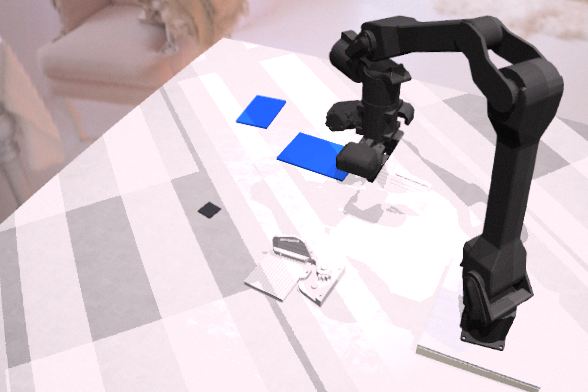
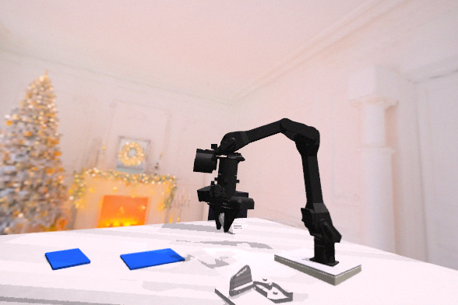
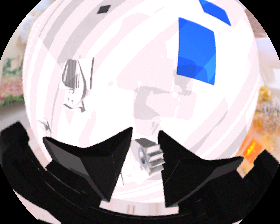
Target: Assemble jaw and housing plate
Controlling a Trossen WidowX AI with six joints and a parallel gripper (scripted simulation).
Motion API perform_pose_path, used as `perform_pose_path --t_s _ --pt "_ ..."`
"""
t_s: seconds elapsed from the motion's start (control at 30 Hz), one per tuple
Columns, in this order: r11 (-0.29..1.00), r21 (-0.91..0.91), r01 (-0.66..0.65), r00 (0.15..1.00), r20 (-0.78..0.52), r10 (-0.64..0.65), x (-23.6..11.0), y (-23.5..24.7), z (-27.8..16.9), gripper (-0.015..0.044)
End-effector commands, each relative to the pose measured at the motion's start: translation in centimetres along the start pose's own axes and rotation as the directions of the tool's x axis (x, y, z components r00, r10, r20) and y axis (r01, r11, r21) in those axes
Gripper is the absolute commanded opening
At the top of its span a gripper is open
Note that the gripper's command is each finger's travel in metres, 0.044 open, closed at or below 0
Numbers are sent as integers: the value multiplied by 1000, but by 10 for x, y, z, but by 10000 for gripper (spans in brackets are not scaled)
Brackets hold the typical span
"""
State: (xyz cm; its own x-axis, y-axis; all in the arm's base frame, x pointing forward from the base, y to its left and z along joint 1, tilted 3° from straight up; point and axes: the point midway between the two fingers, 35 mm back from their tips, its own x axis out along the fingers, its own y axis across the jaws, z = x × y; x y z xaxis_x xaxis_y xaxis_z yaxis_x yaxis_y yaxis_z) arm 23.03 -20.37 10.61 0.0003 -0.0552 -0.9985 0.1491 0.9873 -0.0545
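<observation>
My gripper (image 2: 222, 229) (image 3: 146, 130) is shut on a grey jaw (image 3: 150, 156) (image 2: 222, 219), whose gear teeth face right in the wrist view. It holds the jaw above the table, behind the base. The base (image 1: 321, 291) lies on the table with small round studs and gear teeth near its middle. The other jaw (image 1: 291, 248) (image 2: 241, 278) (image 3: 70, 73) stands beside it, over a ridged white plate (image 1: 272, 280). A pale slotted piece (image 1: 410, 181) lies near the gripper; whether it is the housing plate I cannot tell. Glare hides the pins' details.
Two flat blue plates (image 1: 312, 154) (image 1: 261, 111) lie toward the back of the table. A small black square (image 1: 209, 210) lies left of the base. The arm stands on a pale slab (image 1: 475, 367) at the right.
</observation>
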Motion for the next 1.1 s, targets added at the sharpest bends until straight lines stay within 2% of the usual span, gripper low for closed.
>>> perform_pose_path --t_s 0.0,0.77,1.07 --pt "997 75 3 1000 -2 -3 0 -3 3 37" --pt "858 513 4 1000 0 -4 0 -18 18 37" --pt "843 539 3 1000 0 -4 4 -20 19 37"
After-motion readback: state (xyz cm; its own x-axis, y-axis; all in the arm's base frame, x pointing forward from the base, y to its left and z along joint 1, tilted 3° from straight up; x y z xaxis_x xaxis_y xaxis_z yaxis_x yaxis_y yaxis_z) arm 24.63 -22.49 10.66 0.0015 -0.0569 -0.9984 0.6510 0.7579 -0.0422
